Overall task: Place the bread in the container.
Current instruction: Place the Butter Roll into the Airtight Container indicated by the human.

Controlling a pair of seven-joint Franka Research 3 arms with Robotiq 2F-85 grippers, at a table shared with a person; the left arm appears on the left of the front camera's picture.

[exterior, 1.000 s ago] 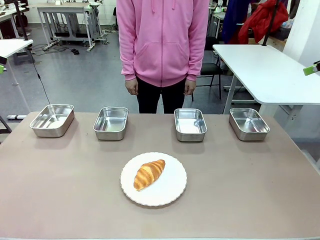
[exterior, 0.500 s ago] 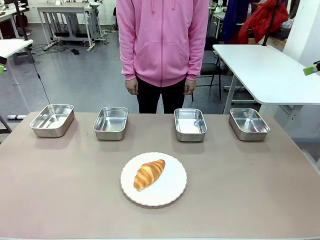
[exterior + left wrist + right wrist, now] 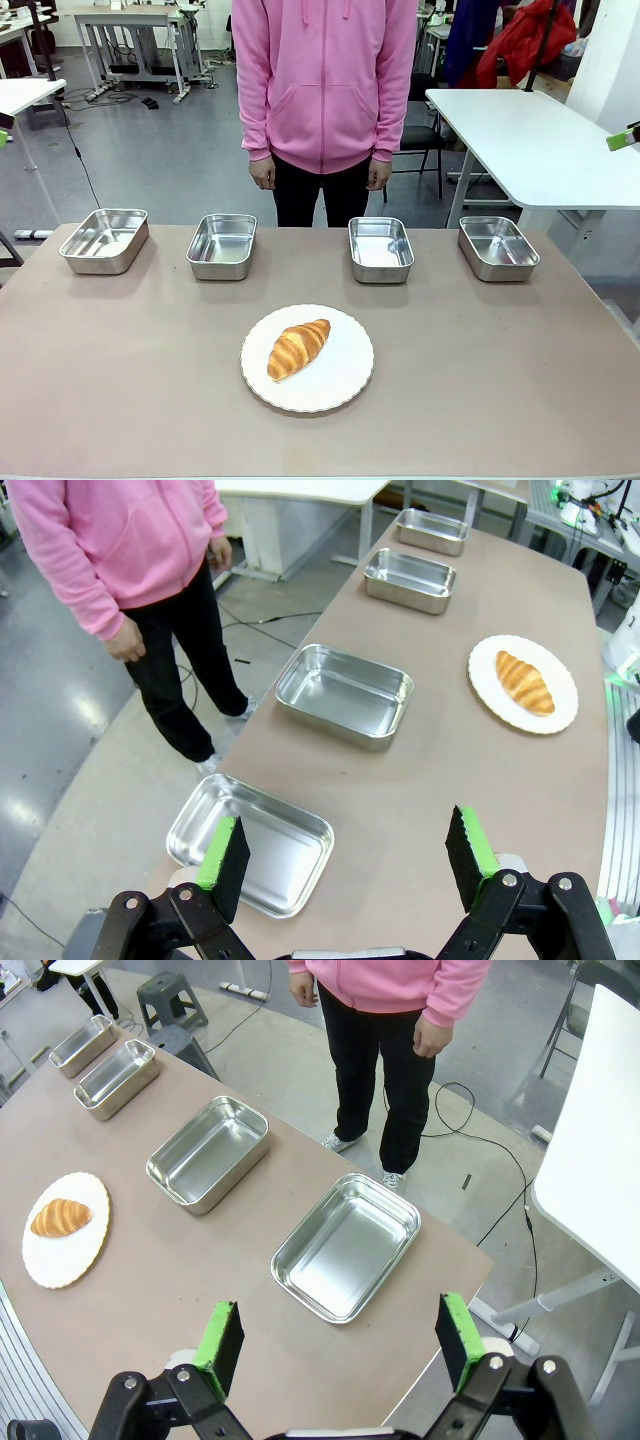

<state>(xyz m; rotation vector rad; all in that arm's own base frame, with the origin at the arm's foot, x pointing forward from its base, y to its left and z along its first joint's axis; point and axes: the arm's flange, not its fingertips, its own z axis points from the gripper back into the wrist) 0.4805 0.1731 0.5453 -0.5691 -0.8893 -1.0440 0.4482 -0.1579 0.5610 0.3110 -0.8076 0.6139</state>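
Looks like a robotics lab or workshop to me: metal-framed workbenches (image 3: 140, 20), loose cables (image 3: 105, 97) across bare grey flooring (image 3: 210, 140), folding chair (image 3: 425, 140), white worktable (image 3: 550, 145).

White scallop-edged plate (image 3: 345, 375) on the brown table (image 3: 450, 400) — red jacket (image 3: 517, 45) and white side table (image 3: 550, 140) beyond.

Front cam fixed, facing across table (image 3: 440, 400) to person (image 3: 322, 100); left wrist cam up close, angled down along table from its left end, right wrist same from right end; both share plate (image 3: 490, 685) and four pans (image 3: 395, 695).
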